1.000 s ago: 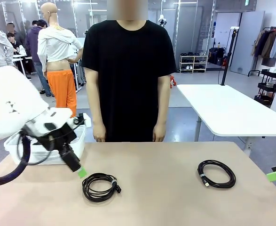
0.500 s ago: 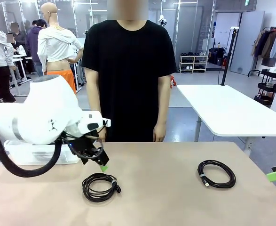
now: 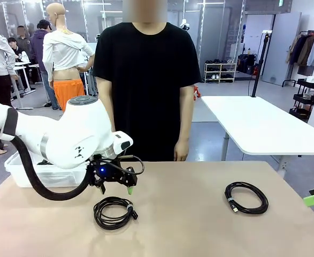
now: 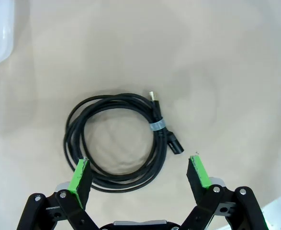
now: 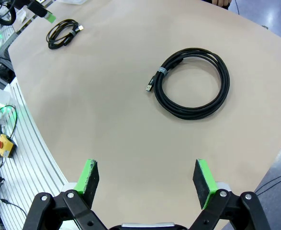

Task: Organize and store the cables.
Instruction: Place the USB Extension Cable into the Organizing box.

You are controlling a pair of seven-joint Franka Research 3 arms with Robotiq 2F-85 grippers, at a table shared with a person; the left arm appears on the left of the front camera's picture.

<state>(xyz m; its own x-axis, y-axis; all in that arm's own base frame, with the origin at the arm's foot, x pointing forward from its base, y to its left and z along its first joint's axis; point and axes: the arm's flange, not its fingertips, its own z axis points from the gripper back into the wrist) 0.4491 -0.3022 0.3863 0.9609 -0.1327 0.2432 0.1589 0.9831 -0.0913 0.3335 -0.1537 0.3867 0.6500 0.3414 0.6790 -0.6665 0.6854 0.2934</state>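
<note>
Beige tabletop [image 3: 189,225] is seen beneath the left gripper [image 4: 138,167], its fingers spread wide and empty just above the left cable [image 4: 157,125]. The right gripper [image 5: 147,177], equally wide and empty, is held well apart from the right cable [image 5: 190,112]. A single loop may be pinched, unravelling the coil.

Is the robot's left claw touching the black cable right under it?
Apart. In the front view the open left claw hangs above the coiled cable, with a strip of table showing between its green tips and the coil.
</note>
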